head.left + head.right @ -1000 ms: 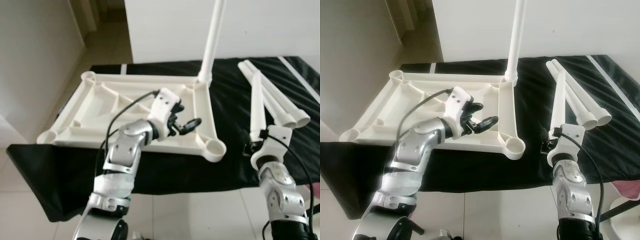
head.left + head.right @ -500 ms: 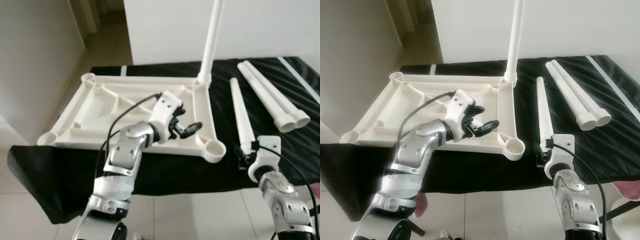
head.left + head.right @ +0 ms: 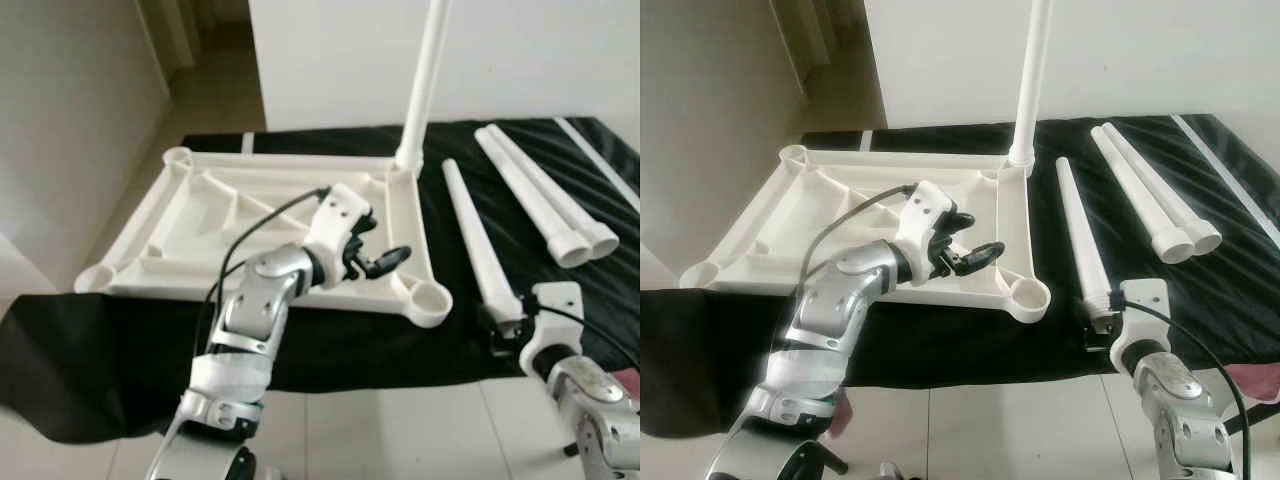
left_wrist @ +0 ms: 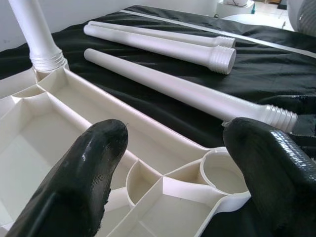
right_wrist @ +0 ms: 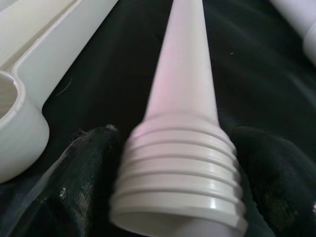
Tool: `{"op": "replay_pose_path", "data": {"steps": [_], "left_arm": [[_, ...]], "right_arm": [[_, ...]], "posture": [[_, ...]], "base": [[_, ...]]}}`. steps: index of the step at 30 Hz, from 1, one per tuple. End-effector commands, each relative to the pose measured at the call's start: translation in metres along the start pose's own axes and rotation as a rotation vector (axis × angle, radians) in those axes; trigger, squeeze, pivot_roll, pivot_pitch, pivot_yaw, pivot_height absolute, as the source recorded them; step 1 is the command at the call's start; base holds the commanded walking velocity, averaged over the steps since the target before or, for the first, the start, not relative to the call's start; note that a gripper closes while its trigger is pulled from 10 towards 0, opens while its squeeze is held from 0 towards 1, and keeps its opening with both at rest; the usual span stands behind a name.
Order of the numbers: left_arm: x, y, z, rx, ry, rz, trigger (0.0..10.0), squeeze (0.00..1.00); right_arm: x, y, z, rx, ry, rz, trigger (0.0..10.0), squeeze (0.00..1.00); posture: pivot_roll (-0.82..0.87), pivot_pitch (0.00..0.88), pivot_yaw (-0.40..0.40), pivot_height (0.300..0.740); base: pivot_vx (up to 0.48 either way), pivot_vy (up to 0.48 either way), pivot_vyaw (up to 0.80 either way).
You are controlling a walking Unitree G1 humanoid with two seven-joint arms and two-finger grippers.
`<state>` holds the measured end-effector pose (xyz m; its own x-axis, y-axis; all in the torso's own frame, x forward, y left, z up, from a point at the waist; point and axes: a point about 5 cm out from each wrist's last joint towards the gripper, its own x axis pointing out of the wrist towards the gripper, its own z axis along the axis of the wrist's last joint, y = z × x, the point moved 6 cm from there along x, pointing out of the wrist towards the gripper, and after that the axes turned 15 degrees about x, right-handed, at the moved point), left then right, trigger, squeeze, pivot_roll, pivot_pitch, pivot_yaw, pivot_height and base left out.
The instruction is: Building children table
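Note:
A white table top (image 3: 200, 215) lies upside down on the black cloth. One white leg (image 3: 426, 80) stands upright in its far right corner socket. My left gripper (image 3: 377, 262) hovers open over the near right part of the frame, close to the empty corner socket (image 3: 431, 296), which lies between its fingers (image 4: 94, 153) in the left wrist view. My right gripper (image 3: 1101, 322) is shut on the threaded end (image 5: 180, 168) of a loose leg (image 3: 472, 238) at the cloth's front edge, right of the table top. Two more legs (image 3: 540, 195) lie side by side at the far right.
The black cloth (image 3: 330, 345) hangs over the table's front edge, with white tiled floor (image 3: 400, 430) below. A white wall (image 3: 540, 50) stands behind the table. A doorway and beige floor open at the back left.
My right gripper has pulled the loose leg away from the other two, leftward and toward the front edge, and its tip now points back-left. The left gripper has barely shifted.

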<state>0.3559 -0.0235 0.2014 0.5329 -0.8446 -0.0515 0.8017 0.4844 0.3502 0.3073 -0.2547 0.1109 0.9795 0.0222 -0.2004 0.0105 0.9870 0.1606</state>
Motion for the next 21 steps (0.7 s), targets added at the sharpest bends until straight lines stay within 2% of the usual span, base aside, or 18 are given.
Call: {"op": "replay_pose_path", "data": {"steps": [1, 4, 5, 6, 7, 8, 12, 21], "left_arm": [[-0.002, 0.009, -0.004, 0.002, 0.027, 0.09, 10.0, 0.0], [-0.002, 0.008, -0.004, 0.004, 0.024, 0.082, 10.0, 0.0], [-0.001, 0.007, -0.004, 0.006, 0.023, 0.079, 10.0, 0.0], [-0.001, 0.007, -0.004, 0.006, 0.023, 0.079, 10.0, 0.0], [-0.001, 0.007, -0.002, 0.008, 0.02, 0.074, 10.0, 0.0], [-0.001, 0.007, -0.002, 0.008, 0.02, 0.074, 10.0, 0.0], [0.001, 0.004, 0.0, 0.011, 0.013, 0.057, 10.0, 0.0], [-0.001, 0.001, -0.002, 0.002, 0.021, 0.05, 10.0, 0.0]], "right_arm": [[-0.004, -0.005, 0.003, 0.007, -0.003, -0.006, 10.0, 1.0], [-0.006, -0.011, 0.012, 0.052, -0.026, -0.026, 10.0, 0.99], [-0.005, -0.011, 0.016, 0.078, -0.04, -0.029, 10.0, 0.41], [-0.005, -0.011, 0.016, 0.078, -0.04, -0.029, 10.0, 0.41], [-0.003, -0.01, 0.022, 0.101, -0.053, -0.029, 10.0, 0.0], [-0.003, -0.01, 0.022, 0.101, -0.053, -0.029, 10.0, 0.0], [0.012, 0.005, 0.04, 0.202, -0.089, 0.01, 10.0, 0.0], [0.033, -0.009, 0.058, 0.251, -0.11, -0.118, 10.0, 0.0]], "posture": [[-0.01, 0.0, 0.039, 0.74], [-0.01, 0.0, 0.044, 0.74], [-0.01, 0.0, 0.044, 0.74], [-0.01, 0.0, 0.044, 0.74], [-0.01, 0.0, 0.044, 0.74], [-0.01, 0.0, 0.044, 0.74], [-0.01, 0.0, 0.053, 0.74], [0.01, 0.0, 0.055, 0.74]], "base": [[0.0, 0.0, 0.0], [0.0, 0.0, 0.0], [0.0, 0.0, 0.0], [0.0, 0.0, 0.0], [0.0, 0.0, 0.0], [0.0, 0.0, 0.0], [0.0, 0.0, 0.0], [0.0, 0.0, 0.0]]}}
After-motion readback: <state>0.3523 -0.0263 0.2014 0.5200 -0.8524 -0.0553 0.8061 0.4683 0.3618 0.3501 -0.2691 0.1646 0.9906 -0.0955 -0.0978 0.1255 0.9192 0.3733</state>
